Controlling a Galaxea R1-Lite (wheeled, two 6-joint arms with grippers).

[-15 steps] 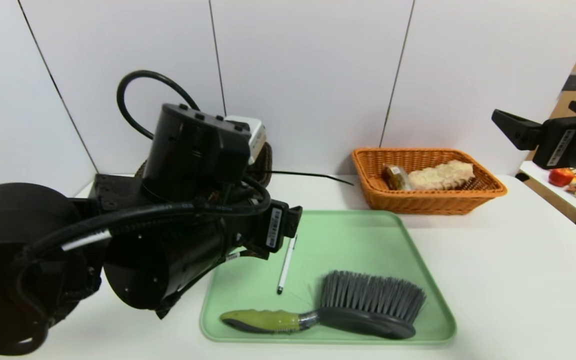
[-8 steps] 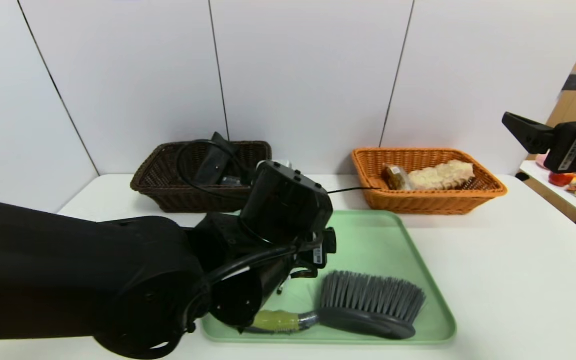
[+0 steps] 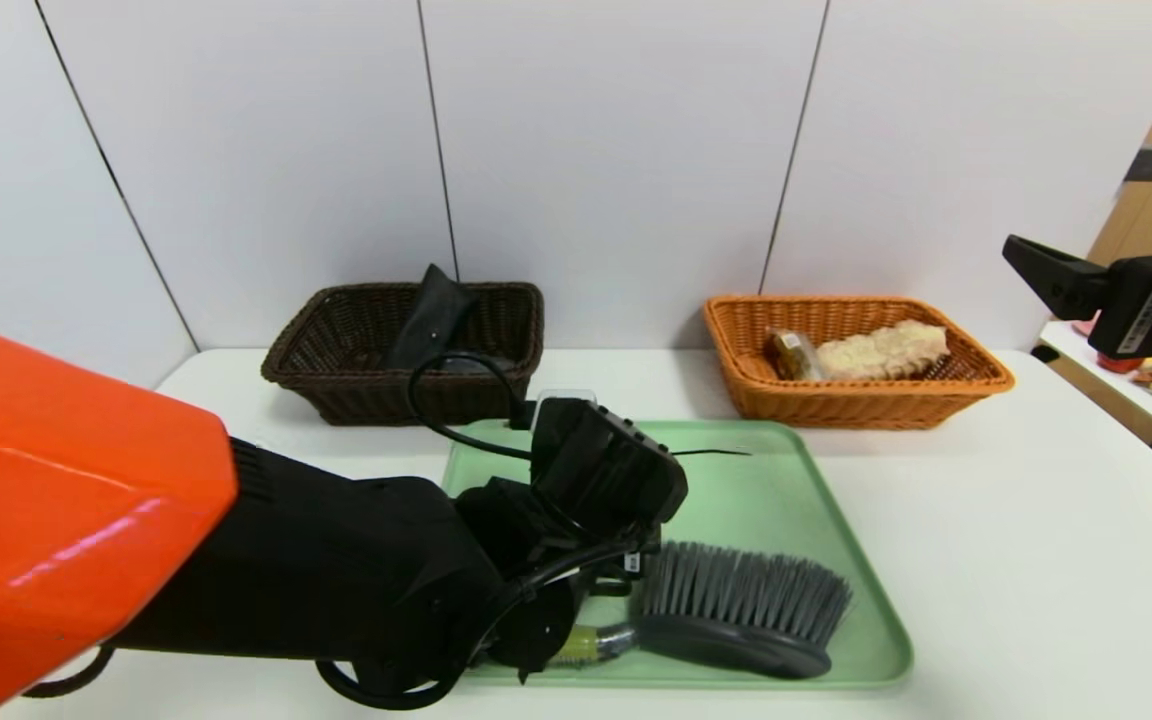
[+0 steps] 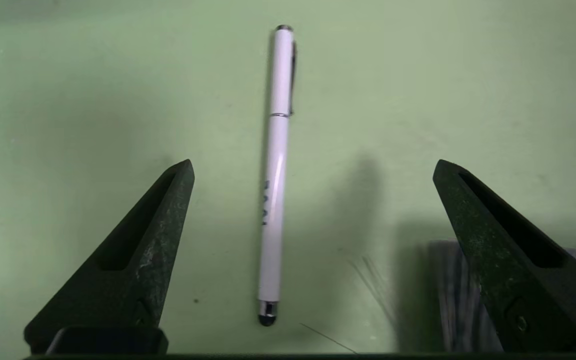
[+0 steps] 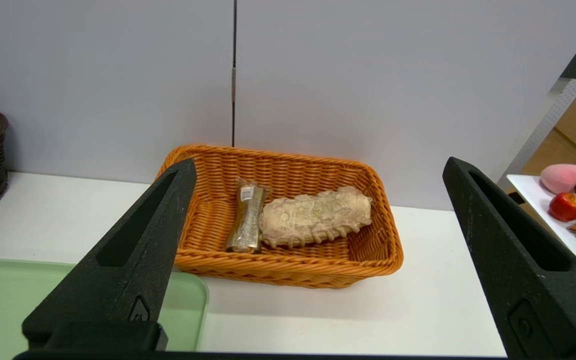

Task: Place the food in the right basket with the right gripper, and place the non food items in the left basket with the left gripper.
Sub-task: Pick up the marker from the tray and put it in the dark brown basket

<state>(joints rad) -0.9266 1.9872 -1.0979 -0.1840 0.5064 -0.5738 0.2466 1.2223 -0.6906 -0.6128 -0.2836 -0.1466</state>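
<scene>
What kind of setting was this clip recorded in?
Likely a lab or test room staged for sorting: a white table against plain white wall panels, two wicker baskets, and a side table of prop fruit.

Pen (image 4: pixel 274 170) hidden behind left arm (image 3: pixel 336 590) in head view.

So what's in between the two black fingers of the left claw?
A white pen lies on the green tray between the open left gripper's fingers, touching neither. The left wrist view shows it.
</scene>
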